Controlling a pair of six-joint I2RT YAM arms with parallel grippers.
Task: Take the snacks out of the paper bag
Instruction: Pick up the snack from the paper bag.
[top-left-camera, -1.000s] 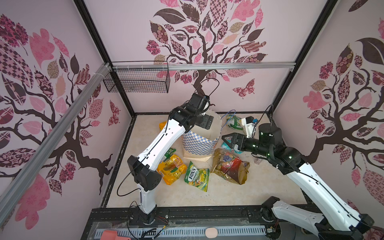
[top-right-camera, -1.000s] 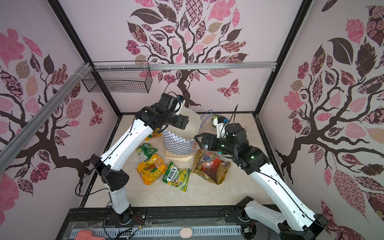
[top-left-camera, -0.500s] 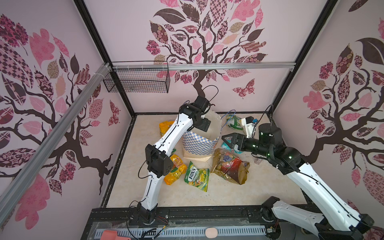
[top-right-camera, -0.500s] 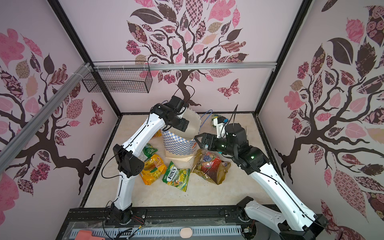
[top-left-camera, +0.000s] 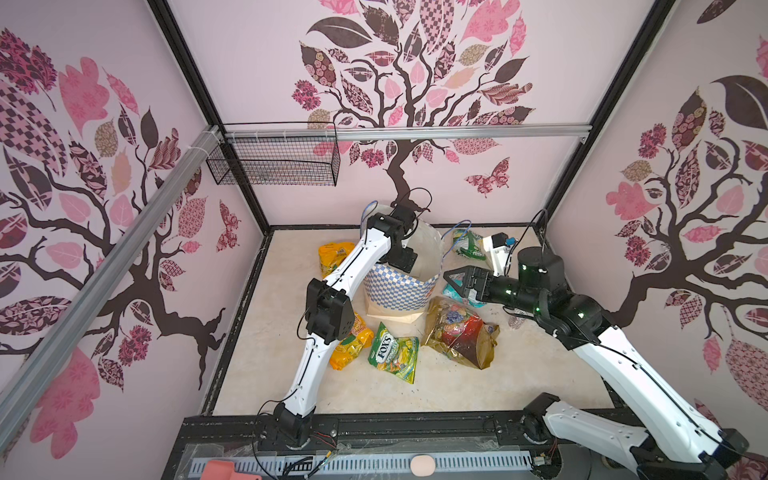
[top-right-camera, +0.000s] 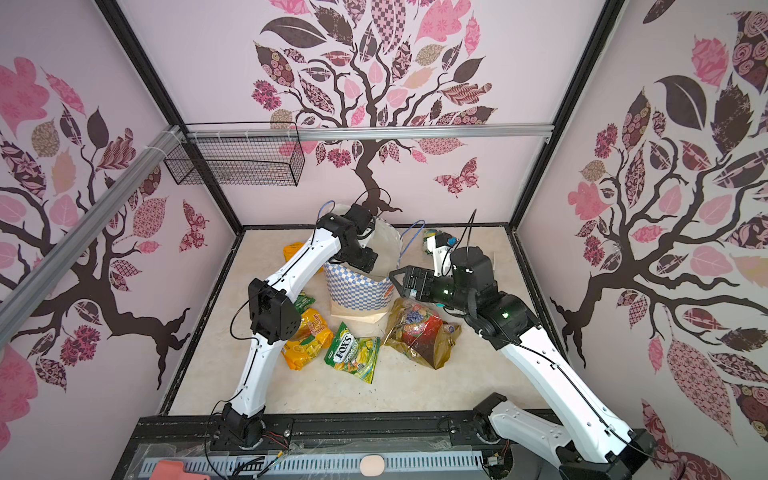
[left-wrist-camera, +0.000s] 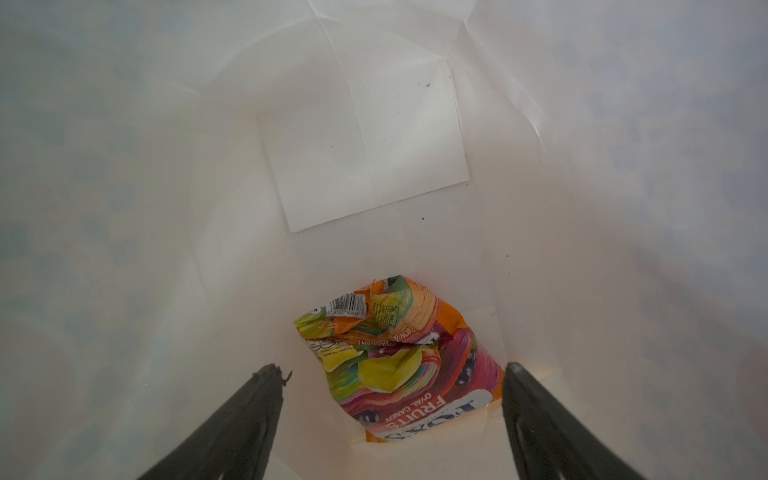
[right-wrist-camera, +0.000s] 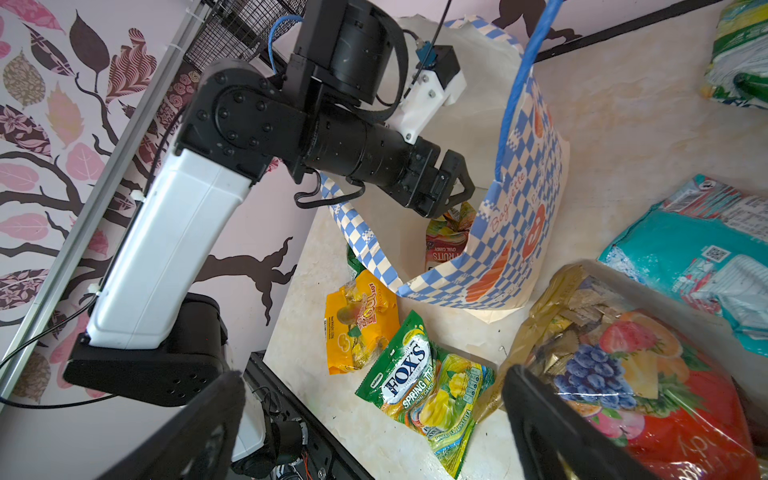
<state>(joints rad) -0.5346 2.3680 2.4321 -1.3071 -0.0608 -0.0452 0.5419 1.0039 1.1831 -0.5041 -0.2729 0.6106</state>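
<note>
The left pincer (left-wrist-camera: 392, 368) hung inside the paper bag (left-wrist-camera: 124, 208) with its two black fingers spread apart and nothing between them, poised over a crumpled FOX'S Fruits packet (left-wrist-camera: 399, 357) that lay at the bottom against one wall. Only the left wrist view showed the bag's floor: smooth white paper, creased at the folds, with a flat white rectangular insert (left-wrist-camera: 374, 145) beyond the packet. The right wrist view caught the same packet through the bag's mouth. It also showed the outside in blue-and-white checks with orange prints, and a thin blue cord handle (right-wrist-camera: 515, 95) arching over the rim. In both top views the bag stood upright towards the back of the desk (top-left-camera: 415, 395), the left arm reaching down into its mouth. The right pincer (right-wrist-camera: 372, 372) was likewise wide open and empty, held just beside the bag, over a teal packet (right-wrist-camera: 698, 266) and near a crinkly gold-and-red clear pack (right-wrist-camera: 623, 365) of wrapped sweets. In front of the bag on the pale desk lay a glossy green FOX'S packet (top-left-camera: 392, 353) and, just beside it, an orange-yellow packet (top-left-camera: 353, 343) partly under the left arm's elbow. Another orange packet (top-left-camera: 332, 255) lay behind that arm, and a green-and-white packet (top-left-camera: 467, 245) near the back wall. A black wire basket (top-left-camera: 274, 166) hung from the rail.
</note>
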